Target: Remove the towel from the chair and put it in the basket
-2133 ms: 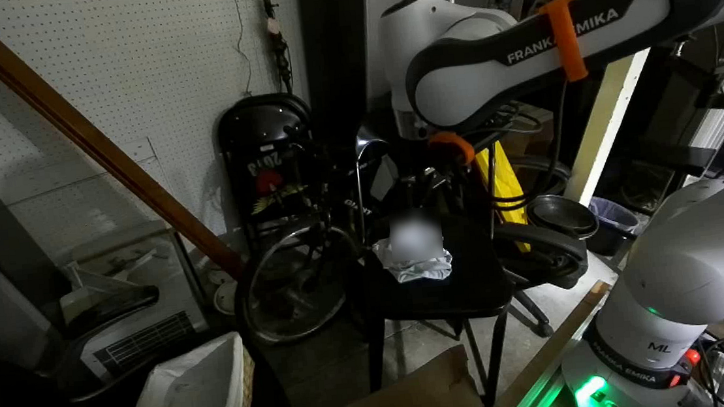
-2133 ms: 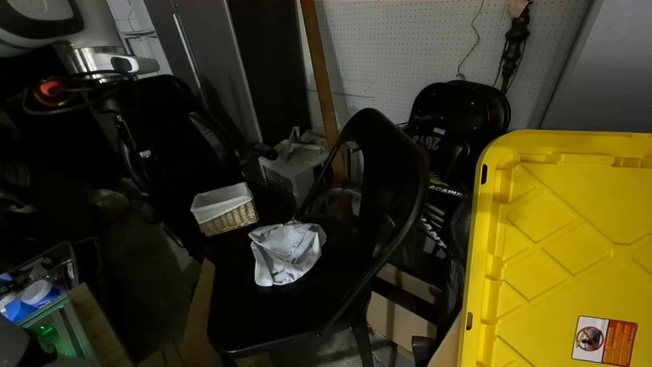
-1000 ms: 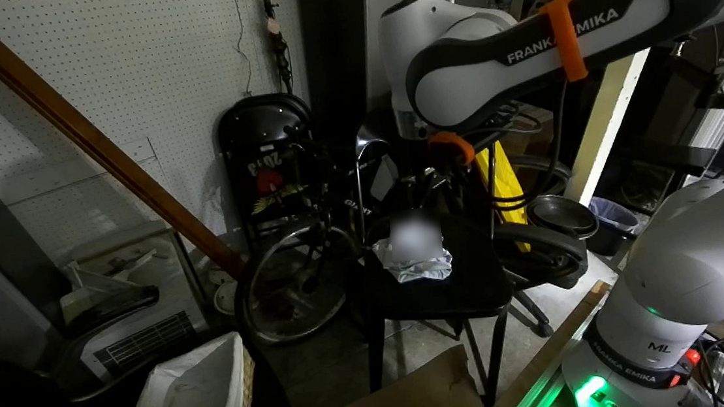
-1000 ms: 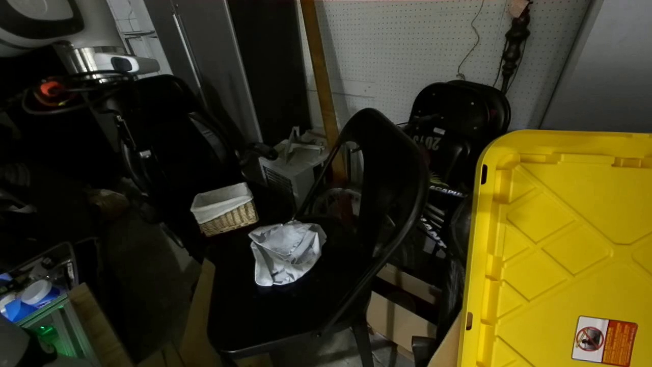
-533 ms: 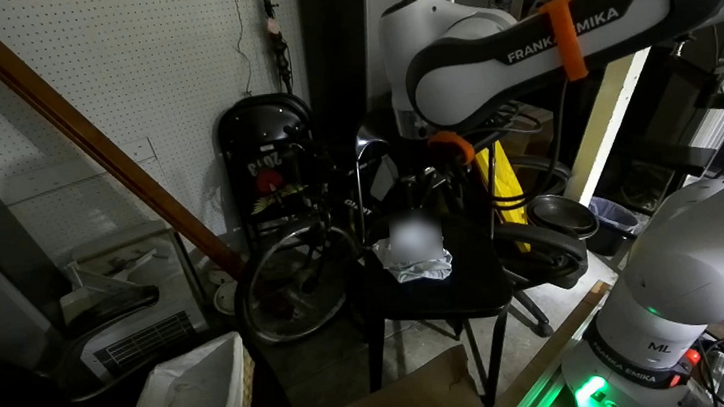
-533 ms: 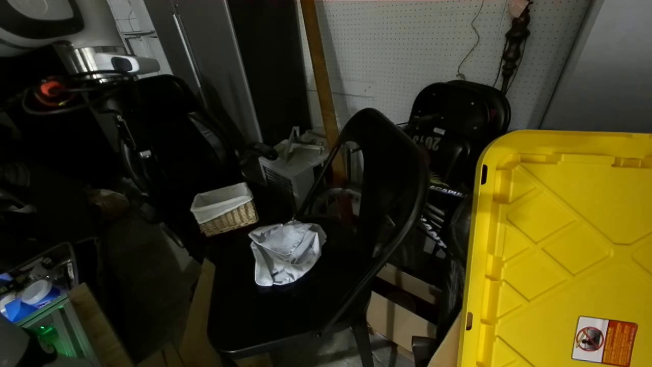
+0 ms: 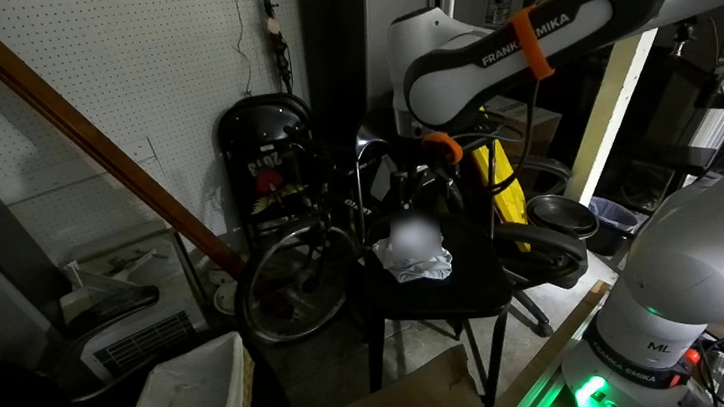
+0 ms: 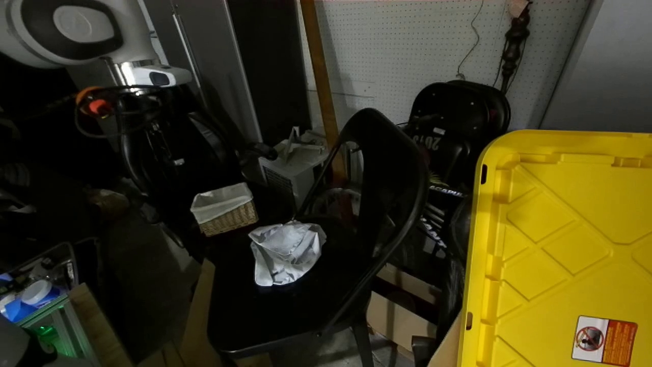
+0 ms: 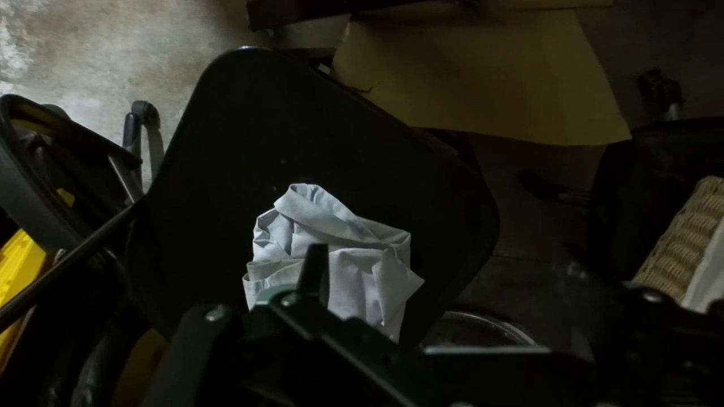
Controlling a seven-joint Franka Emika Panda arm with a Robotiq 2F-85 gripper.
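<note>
Towel (image 9: 345,243) on the chair (image 9: 283,141), below the parted jaws

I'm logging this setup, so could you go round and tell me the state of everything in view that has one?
Chair: standing upright
Towel: crumpled, lying on the chair
Basket: upright, open-topped, lined with pale cloth, no towel inside
End effector: open, apart from the towel
Folding chairs: folded
Wooden beam: tilted
Base light: lit green
</note>
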